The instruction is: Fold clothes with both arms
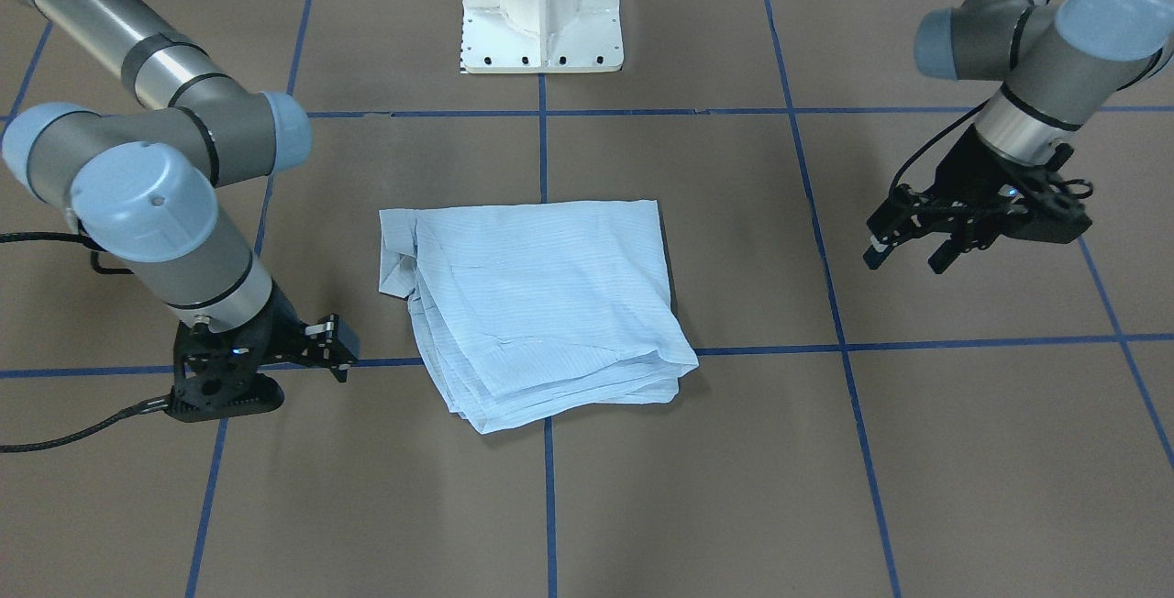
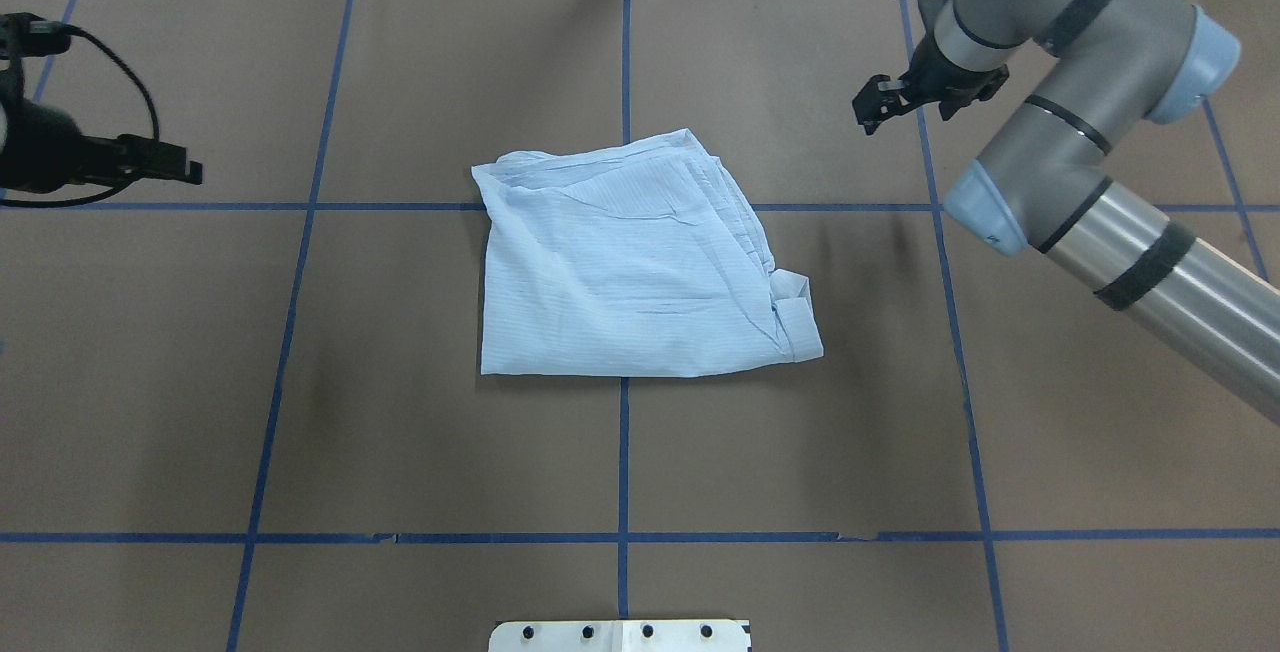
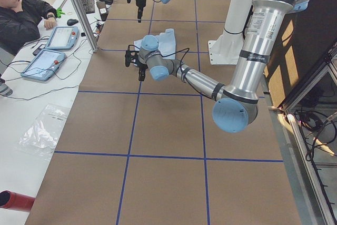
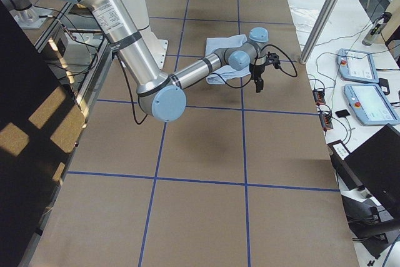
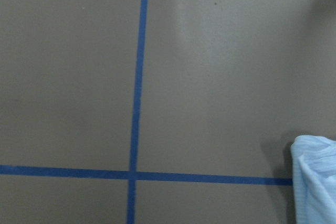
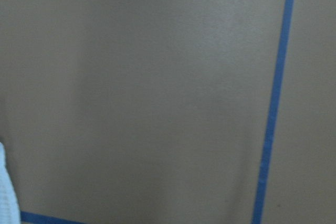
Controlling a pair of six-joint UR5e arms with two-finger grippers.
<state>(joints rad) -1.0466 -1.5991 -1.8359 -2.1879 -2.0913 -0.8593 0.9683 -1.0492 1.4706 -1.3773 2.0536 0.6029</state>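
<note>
The clothes are one light-blue striped shirt point(image 1: 541, 304) point(image 2: 630, 262), lying folded into a rough square at the middle of the table, with a collar or cuff corner poking out on the robot's right side. My left gripper point(image 1: 906, 257) point(image 2: 185, 167) hovers open and holds nothing, well off the shirt's left side. My right gripper point(image 1: 339, 350) point(image 2: 905, 110) is open and holds nothing too, off the shirt's far right corner. Neither gripper touches the fabric. Each wrist view catches only an edge of the shirt point(image 5: 315, 182) point(image 6: 4, 192).
Brown table paper carries a blue tape grid point(image 2: 625, 492). The white pedestal base point(image 1: 541, 20) stands at the robot's side of the table. Beyond the far edge sit a person point(image 3: 21, 14), two pendants point(image 3: 52, 51) and a metal post point(image 3: 79, 9).
</note>
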